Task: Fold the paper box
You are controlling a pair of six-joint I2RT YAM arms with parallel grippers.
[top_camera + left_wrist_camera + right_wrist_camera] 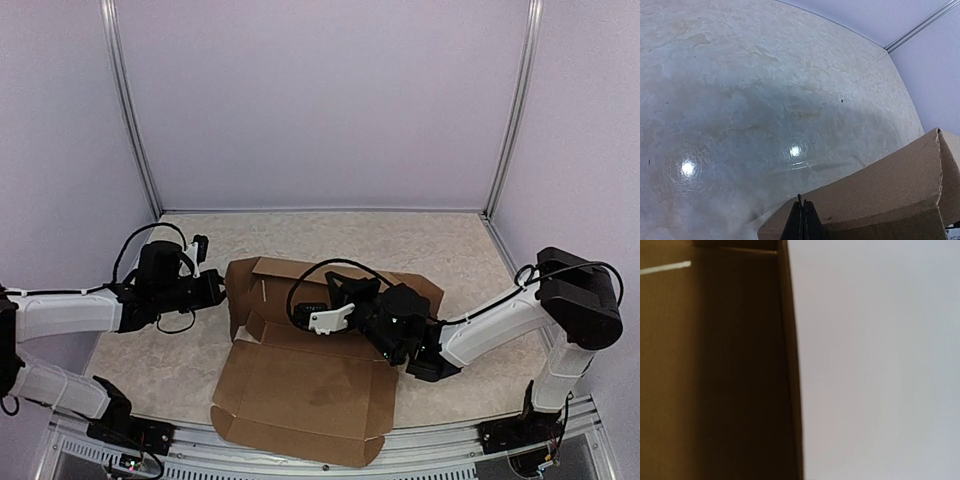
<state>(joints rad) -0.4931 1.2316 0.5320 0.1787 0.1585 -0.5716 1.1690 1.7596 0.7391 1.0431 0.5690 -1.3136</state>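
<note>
Paper box (300, 390) open; right end effector (340, 296) inside, grip unclear; left end effector (219, 288) pinched together at left wall.

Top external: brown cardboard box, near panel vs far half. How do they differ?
The near panel of the plain brown corrugated cardboard box lies flat; the far half has walls folded up. The near panel is uncovered; the black-and-white right arm hangs over the far half. Both are one brown sheet.
</note>
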